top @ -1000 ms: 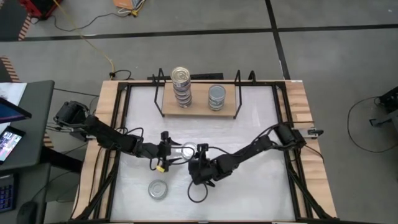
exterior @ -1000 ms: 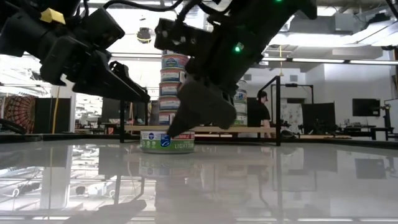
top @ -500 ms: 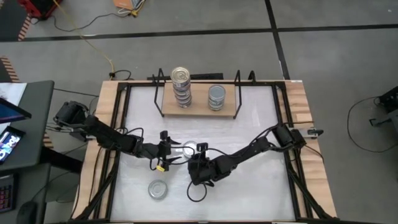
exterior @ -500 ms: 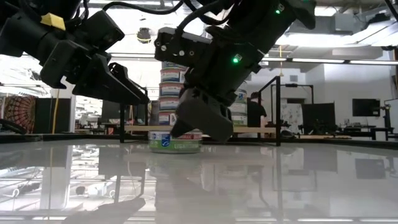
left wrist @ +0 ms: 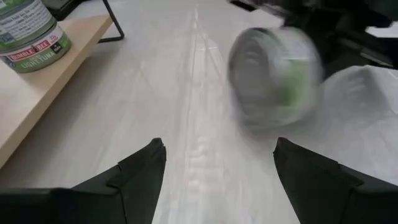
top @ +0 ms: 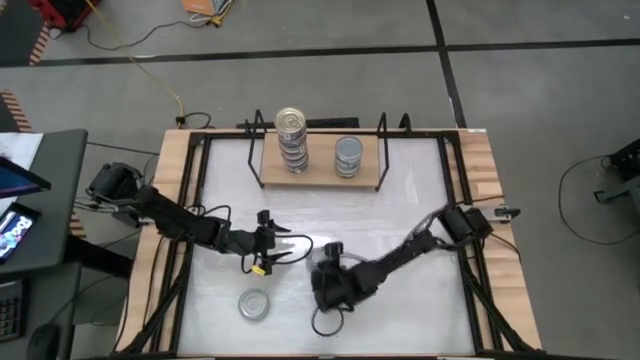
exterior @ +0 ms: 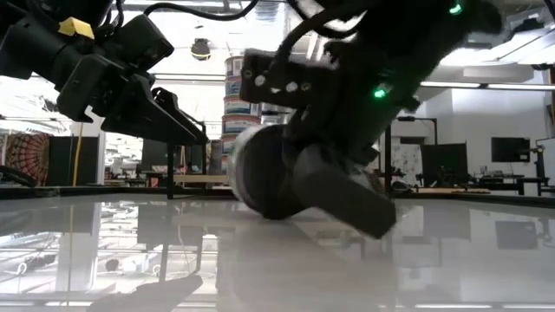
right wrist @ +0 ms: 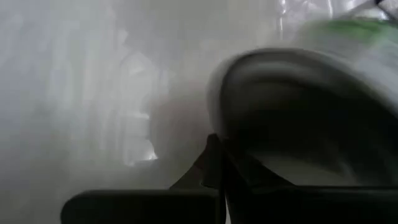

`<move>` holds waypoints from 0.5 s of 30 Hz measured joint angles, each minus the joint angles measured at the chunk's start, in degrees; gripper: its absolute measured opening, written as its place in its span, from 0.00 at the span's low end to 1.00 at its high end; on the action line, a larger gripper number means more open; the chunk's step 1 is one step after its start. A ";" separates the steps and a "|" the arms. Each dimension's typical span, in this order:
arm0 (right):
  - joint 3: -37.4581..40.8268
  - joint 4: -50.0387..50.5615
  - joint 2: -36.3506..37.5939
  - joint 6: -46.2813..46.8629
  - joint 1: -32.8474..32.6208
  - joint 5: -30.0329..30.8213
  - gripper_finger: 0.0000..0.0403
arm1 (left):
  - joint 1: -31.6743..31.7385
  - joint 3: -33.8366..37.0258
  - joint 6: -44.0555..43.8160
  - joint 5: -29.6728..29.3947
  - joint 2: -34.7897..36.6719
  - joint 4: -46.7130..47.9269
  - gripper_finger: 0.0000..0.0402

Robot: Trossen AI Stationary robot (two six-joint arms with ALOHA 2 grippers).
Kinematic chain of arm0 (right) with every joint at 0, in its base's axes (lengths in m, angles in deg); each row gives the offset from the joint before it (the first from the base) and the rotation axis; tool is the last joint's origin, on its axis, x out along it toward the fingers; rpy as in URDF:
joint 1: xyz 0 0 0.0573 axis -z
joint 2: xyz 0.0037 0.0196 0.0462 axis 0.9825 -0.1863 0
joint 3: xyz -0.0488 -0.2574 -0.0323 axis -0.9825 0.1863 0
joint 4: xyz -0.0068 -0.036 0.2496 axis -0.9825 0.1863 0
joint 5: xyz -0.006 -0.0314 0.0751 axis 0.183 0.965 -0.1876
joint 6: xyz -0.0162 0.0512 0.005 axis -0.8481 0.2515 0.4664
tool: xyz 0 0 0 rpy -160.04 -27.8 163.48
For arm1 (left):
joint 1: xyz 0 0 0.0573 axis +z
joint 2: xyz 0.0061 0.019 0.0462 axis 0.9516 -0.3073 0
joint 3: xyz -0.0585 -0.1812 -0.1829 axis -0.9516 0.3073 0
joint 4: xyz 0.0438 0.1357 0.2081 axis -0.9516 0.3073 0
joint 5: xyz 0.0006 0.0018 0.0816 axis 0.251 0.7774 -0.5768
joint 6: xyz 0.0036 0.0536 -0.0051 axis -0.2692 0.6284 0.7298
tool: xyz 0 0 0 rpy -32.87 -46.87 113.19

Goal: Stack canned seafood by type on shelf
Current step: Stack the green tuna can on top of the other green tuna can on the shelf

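A silver-topped tin [exterior: 260,169] stands tipped up on its rim on the white table, blurred, at mid-table; the left wrist view shows its face [left wrist: 273,74]. My right gripper [right wrist: 221,168] is shut right beside it, low over the table [top: 328,270]. My left gripper [left wrist: 217,162] hovers open just left of the tin [top: 288,246], holding nothing. On the shelf [top: 320,178] at the far edge stand a tall stack of gold-topped tins [top: 290,125] and a shorter stack of silver-topped tins [top: 347,152]. My right gripper's shut fingertips [right wrist: 219,149] lie at the tipped tin's lower rim [right wrist: 249,149]; the tin is not between them. The fingers slant down from the table's right. Blur hides whether they really touch the rim. The tin's bottom edge is on the table.
Another silver-topped tin [top: 253,303] lies flat near the table's front left. Black wire frames [top: 257,135] close off both ends of the shelf. Cables trail from both arms. Wooden rails [top: 175,200] border the table's sides.
My right gripper has sunk and drawn a little toward the table's near right. The tin that lay flat on the table under its fingers has tipped up onto its rim and shifted slightly right. My left gripper has stayed still.
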 joint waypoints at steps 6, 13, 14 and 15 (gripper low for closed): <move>-0.01 -0.18 0.17 1.24 -0.27 0.57 0.08 | 0.00 0.00 -0.15 0.31 0.00 -0.01 0.72; -0.01 2.74 2.80 3.36 -0.26 0.74 0.11 | 0.02 0.00 -2.59 10.93 0.02 1.47 0.72; -0.01 3.99 3.76 4.29 -0.29 0.82 0.12 | 0.02 0.00 -2.87 13.29 0.02 2.14 0.72; -0.01 5.31 4.84 5.38 -0.31 0.90 0.13 | 0.00 0.00 -3.04 14.39 0.02 2.64 0.72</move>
